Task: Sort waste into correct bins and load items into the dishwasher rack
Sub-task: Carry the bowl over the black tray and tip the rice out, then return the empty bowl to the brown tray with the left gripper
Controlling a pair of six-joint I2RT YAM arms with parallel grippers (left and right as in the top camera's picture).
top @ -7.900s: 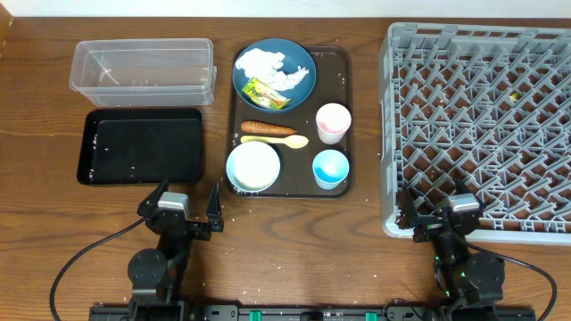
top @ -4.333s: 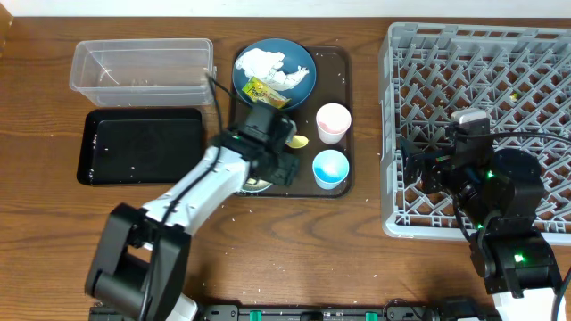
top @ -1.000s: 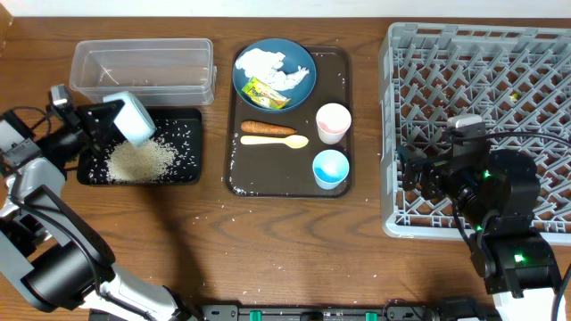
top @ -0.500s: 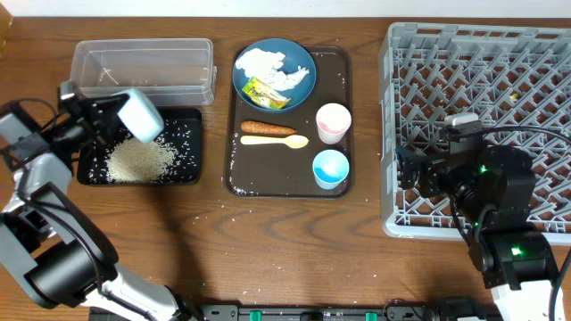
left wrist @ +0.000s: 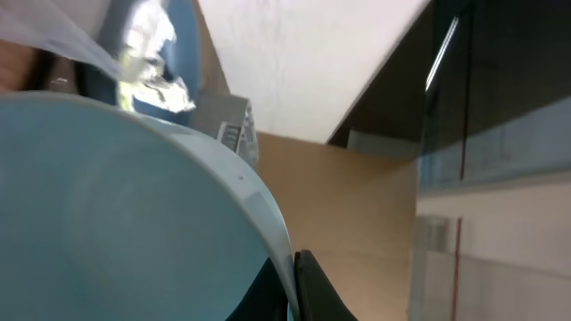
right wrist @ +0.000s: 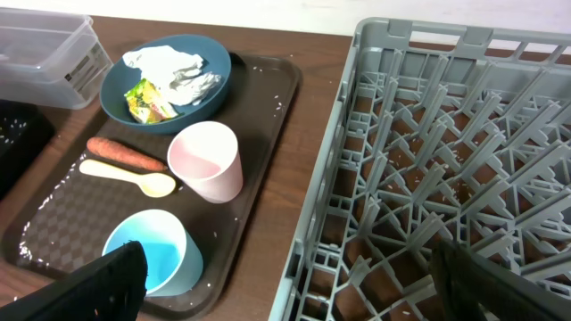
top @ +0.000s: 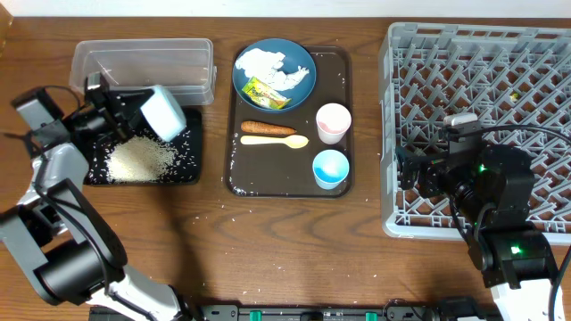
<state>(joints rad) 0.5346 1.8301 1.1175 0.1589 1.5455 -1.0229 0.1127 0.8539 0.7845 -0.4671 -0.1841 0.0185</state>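
Note:
My left gripper (top: 143, 116) is shut on the rim of the light blue bowl (top: 163, 111), which hangs tilted above the right end of the black tray bin (top: 143, 182). A heap of white rice (top: 141, 159) lies in that tray. The left wrist view shows the bowl (left wrist: 116, 214) close up, its rim pinched in the gripper (left wrist: 293, 272). Behind the tray stands the clear tub (top: 143, 64). My right gripper (top: 412, 174) is open and holds nothing, over the left front edge of the grey dishwasher rack (top: 482, 125).
The brown serving tray (top: 290, 183) holds a dark blue plate (top: 303, 85) with tissue (top: 263, 62) and a wrapper (top: 266, 93), a carrot (top: 268, 127), a yellow spoon (top: 273, 141), a pink cup (top: 333, 122) and a small blue cup (top: 330, 168).
My left gripper has carried the bowl to the right, from over the tray's middle to its right end. The right arm has barely moved.

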